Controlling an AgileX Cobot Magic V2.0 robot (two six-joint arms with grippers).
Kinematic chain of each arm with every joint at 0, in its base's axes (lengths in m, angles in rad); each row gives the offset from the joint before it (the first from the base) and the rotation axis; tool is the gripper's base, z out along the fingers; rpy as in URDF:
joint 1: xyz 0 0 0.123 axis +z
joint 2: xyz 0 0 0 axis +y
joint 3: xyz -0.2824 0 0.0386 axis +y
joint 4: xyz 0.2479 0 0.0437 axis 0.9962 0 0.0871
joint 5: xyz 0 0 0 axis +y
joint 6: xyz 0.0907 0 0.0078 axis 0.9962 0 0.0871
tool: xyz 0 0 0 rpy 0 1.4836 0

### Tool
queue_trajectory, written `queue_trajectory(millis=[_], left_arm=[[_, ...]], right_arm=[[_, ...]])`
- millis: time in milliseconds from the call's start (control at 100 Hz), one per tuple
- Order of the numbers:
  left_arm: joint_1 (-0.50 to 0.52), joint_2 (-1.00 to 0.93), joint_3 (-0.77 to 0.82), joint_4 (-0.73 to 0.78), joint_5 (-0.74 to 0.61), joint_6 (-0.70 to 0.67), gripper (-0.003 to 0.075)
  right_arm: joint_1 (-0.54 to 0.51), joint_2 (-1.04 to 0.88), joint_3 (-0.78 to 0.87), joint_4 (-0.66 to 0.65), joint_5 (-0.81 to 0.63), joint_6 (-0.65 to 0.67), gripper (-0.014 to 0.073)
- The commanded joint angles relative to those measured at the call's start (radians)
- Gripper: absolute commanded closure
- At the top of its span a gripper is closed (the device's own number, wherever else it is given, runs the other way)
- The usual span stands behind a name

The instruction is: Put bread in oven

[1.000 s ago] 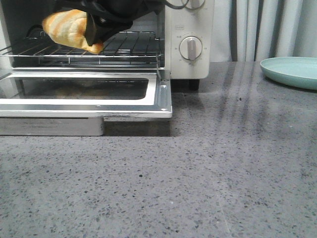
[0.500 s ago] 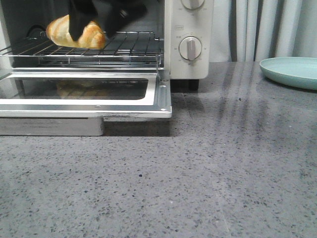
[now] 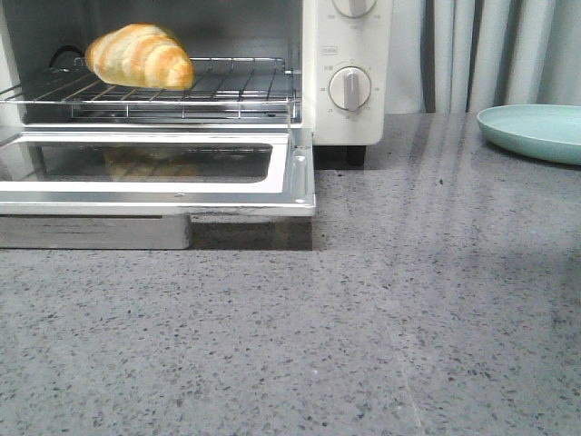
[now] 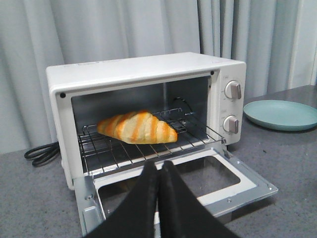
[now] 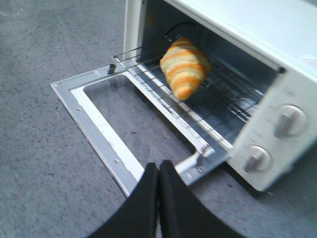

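- The golden-orange, cream-striped bread roll (image 3: 140, 56) lies alone on the wire rack (image 3: 182, 91), toward the left of the cavity of the white-grey countertop oven (image 3: 345, 118).
- The oven's glass-window door (image 3: 154, 173) hangs open, flat over the speckled grey countertop (image 3: 363, 327).
- A pale teal plate (image 3: 536, 130) sits at the far right, well apart from the oven.
- The left gripper (image 4: 158, 171) has its black fingers pressed together, holding nothing, in front of the door.
- The right gripper (image 5: 158, 173) is likewise pressed together and empty, above the door's edge.
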Motion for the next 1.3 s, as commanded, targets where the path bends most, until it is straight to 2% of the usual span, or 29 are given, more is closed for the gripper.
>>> queue_trajectory(millis=[0, 80, 150, 210, 300, 1130, 1290], left_arm=[[0.001, 0.013, -0.005, 0.003, -0.075, -0.024, 0.0742], [0.001, 0.013, 0.01, 0.001, -0.095, -0.024, 0.0742], [0.001, 0.013, 0.019, 0.001, -0.11, -0.024, 0.0742], [0.001, 0.015, 0.028, 0.001, -0.112, -0.024, 0.0742], [0.001, 0.015, 0.036, -0.001, -0.112, -0.024, 0.0742], [-0.001, 0.021, 0.038, -0.008, -0.109, -0.024, 0.0741], [0.009, 0.017, 0.084, -0.018, -0.115, -0.024, 0.0741]], right_arm=[[-0.033, -0.224, 0.106, -0.076, -0.081, -0.012, 0.0642], [-0.073, -0.465, 0.214, -0.111, -0.09, -0.005, 0.0642], [-0.119, -0.635, 0.279, -0.145, -0.048, 0.066, 0.0642], [-0.165, -0.737, 0.312, -0.208, 0.045, 0.169, 0.0642], [-0.202, -0.828, 0.34, -0.239, 0.103, 0.218, 0.0643], [-0.211, -0.813, 0.347, -0.228, 0.13, 0.222, 0.0643], [-0.211, -0.813, 0.347, -0.228, 0.13, 0.222, 0.0643]])
